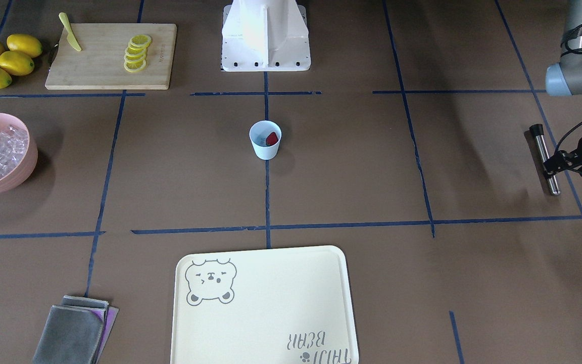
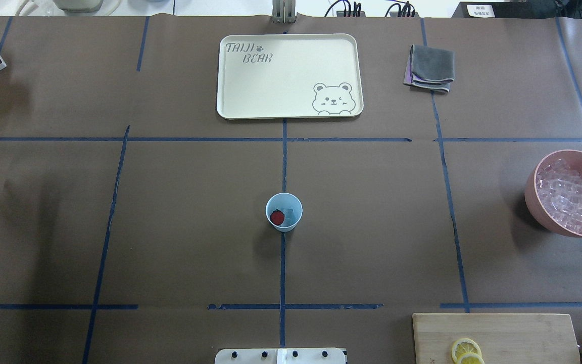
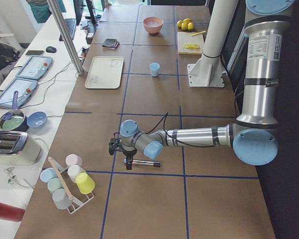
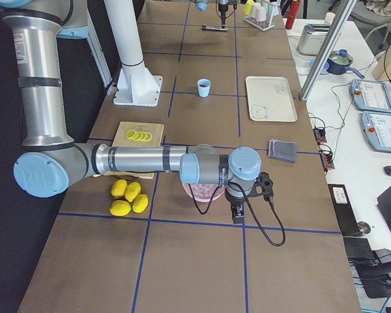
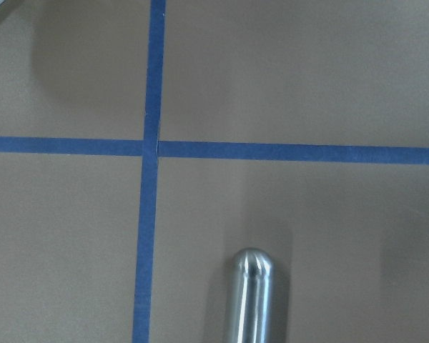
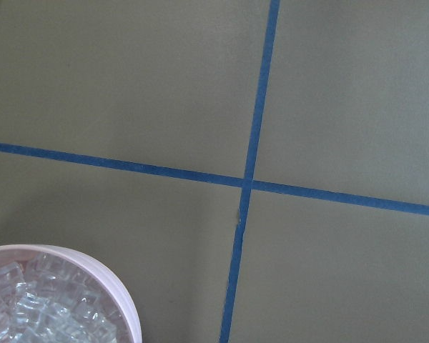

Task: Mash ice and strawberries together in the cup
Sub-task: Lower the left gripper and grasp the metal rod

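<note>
A round-tipped steel rod (image 5: 252, 296) lay by the left gripper (image 1: 553, 167), its grip impossible to tell; the pale-blue plastic cup (image 1: 265, 140) at the middle of the worktop (image 1: 351, 167) held a dark-red strawberry (image 1: 271, 138) and clear ice cubes (image 2: 288, 214)

Several cups (image 1: 265, 144), one strawberry (image 1: 272, 138), four lemons (image 1: 15, 62)

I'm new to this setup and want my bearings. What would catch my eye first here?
The pale-blue cup stands alone at the table's centre, a dark-red strawberry and ice inside. A pink bowl heaped with ice cubes sits at the robot's right, yellow lemons nearby. The left tool is at a steel rod lying at the robot's far left.
</note>
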{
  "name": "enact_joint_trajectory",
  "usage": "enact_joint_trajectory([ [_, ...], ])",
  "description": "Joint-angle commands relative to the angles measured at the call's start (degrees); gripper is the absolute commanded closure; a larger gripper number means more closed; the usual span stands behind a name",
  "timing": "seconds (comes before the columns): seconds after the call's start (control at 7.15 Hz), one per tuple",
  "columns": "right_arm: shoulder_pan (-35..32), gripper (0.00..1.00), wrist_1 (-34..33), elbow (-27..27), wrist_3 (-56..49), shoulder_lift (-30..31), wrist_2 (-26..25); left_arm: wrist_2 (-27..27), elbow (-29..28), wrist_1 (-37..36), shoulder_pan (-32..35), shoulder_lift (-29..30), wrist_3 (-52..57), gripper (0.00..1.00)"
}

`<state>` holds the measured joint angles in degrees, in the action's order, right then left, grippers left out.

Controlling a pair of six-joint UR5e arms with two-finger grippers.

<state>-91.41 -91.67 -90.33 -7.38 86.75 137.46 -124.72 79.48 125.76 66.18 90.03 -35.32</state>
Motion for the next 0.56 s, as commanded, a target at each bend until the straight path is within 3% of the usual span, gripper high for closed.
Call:
enact_joint_trajectory([
  [0.0,0.0,0.01,0.0,0.1,0.0,0.0,0.0,0.0,-1.0,1.4,-1.7,0.1,0.0,0.00],
  [0.42,0.0,0.01,0.0,-0.1,0.0,0.0,0.0,-0.1,-1.3,1.6,-2.1,-0.3,0.1,0.00],
])
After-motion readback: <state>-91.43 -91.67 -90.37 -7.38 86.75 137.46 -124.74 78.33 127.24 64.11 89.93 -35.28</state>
